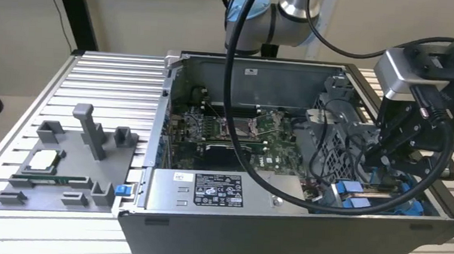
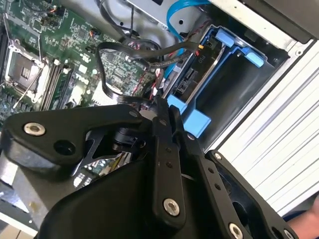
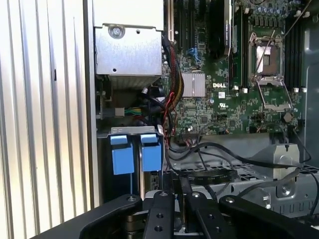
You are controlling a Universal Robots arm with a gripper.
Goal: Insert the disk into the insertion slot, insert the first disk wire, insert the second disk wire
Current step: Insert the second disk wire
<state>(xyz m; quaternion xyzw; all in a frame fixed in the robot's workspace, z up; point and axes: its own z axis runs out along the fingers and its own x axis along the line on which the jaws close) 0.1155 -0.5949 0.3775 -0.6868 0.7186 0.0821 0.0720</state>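
In the open computer case (image 1: 228,223), the disk (image 2: 200,69) lies between bright blue rails inside the insertion slot (image 1: 366,193). Its blue tabs (image 3: 135,152) show at the bay's mouth. My black gripper (image 1: 382,157) hangs over the bay. In both wrist views the fingers stand close together, and the gripper (image 2: 162,105) is shut on the end of a black disk wire (image 2: 130,50) beside a blue rail corner (image 2: 193,121). What sits between the fingertips (image 3: 170,185) is mostly hidden.
A green motherboard (image 1: 226,133) fills the case floor, with loose black cables (image 3: 214,149) crossing near the bay. A grey metal box with a white sticker (image 1: 206,191) sits at the front. A grey fixture tray with pegs (image 1: 56,169) lies on the slatted table (image 1: 103,76).
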